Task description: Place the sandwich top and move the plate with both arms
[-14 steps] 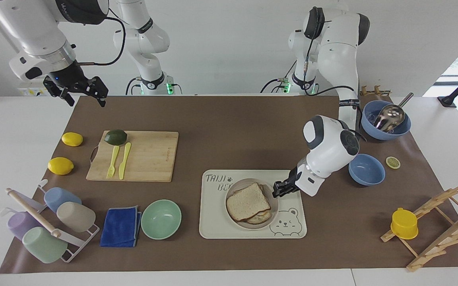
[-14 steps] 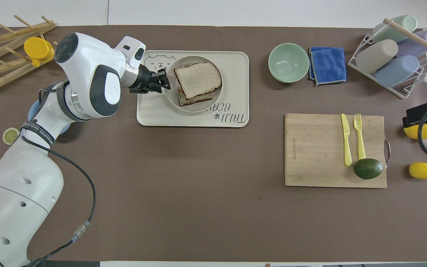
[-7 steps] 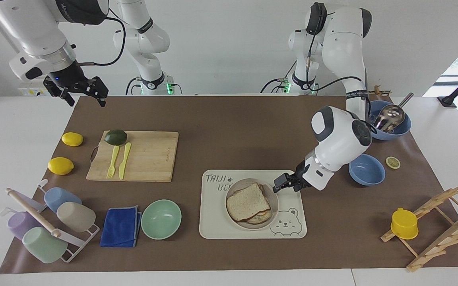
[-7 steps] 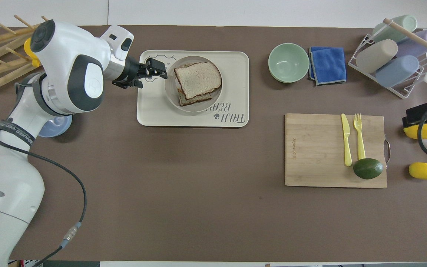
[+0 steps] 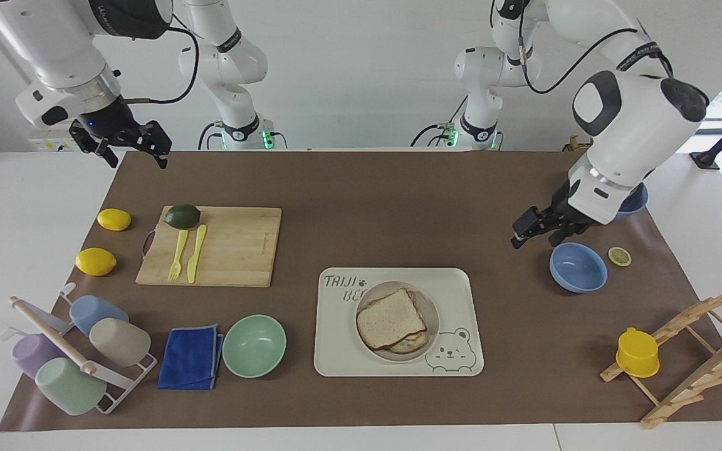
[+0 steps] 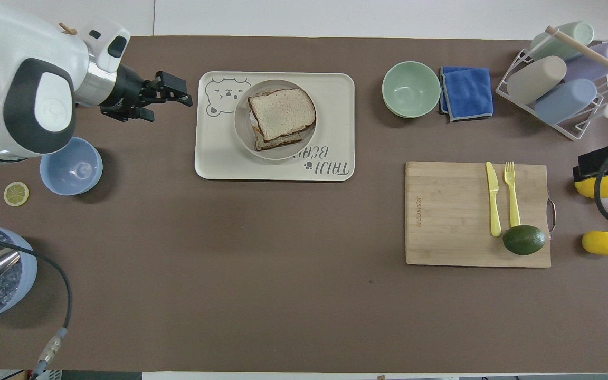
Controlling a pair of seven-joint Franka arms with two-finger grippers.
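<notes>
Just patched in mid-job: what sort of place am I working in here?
Probably a lab bench staged as a kitchen: a brown mat carries a cutting board, a cup rack and a sandwich on a plate, before a bare white wall.

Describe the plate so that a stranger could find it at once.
Find the cream tray with a bear drawing. The plate sits on it, round and beige-grey. Unlike the green bowl beside the tray, it holds a sandwich.

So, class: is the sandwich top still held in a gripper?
No. The sandwich top lies on the plate, and the left gripper holds nothing.
</notes>
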